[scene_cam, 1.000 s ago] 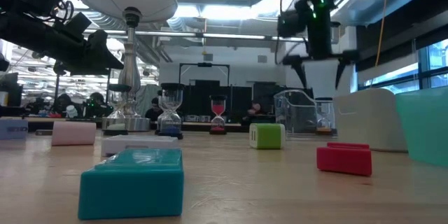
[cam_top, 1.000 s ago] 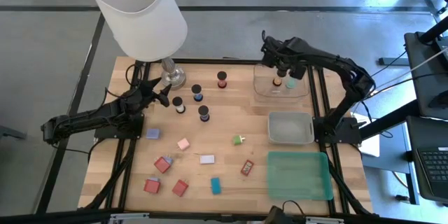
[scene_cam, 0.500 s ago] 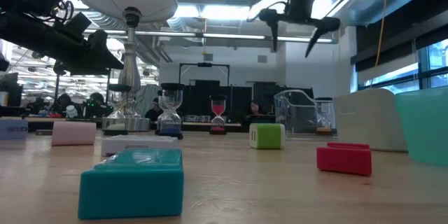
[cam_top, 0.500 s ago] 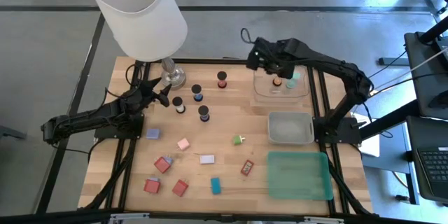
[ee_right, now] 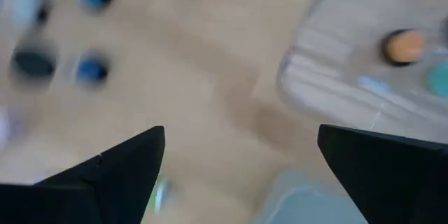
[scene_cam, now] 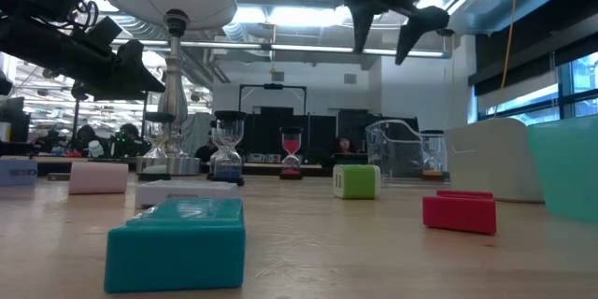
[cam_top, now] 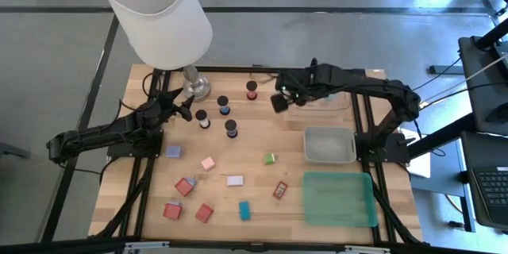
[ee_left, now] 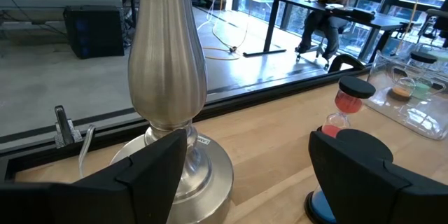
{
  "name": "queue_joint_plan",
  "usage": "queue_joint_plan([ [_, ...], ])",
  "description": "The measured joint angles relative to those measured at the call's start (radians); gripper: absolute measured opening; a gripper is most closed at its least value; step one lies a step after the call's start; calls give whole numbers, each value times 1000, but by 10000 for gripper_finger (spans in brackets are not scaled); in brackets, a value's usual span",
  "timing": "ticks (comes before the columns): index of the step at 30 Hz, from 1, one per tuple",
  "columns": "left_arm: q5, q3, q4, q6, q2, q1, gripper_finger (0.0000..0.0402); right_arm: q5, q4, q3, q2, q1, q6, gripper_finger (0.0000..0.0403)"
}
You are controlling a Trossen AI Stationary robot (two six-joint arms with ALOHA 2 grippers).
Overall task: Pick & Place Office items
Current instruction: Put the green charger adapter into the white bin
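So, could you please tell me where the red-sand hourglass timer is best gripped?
I would grip the red-sand timer across its cap, coming straight down from above. It stands upright and alone, and its glass waist looks narrow and fragile. The open right pincer hangs nearest.

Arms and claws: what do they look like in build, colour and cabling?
Both arms are dark, nearly black, jointed segments with thin black cables looping along them. The left claw and right claw each end in two dark fingers. In the left wrist view the fingers are broad, matte, wedge-like slabs; seen from the low view, the right claw shows tapered prongs. No markings are readable.
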Motion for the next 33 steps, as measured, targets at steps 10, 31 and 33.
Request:
queue_joint_plan([
  [10, 0, 0, 0, 0, 0, 0, 297, -77, 57, 0, 0, 165, -126, 375],
  [31, 0, 0, -7, 0, 0, 0, 297, 398, 259, -2, 265, 524, -396, 375],
  [33, 0, 0, -7, 0, 0, 0, 297, 402, 260, -1, 280, 521, -386, 375],
])
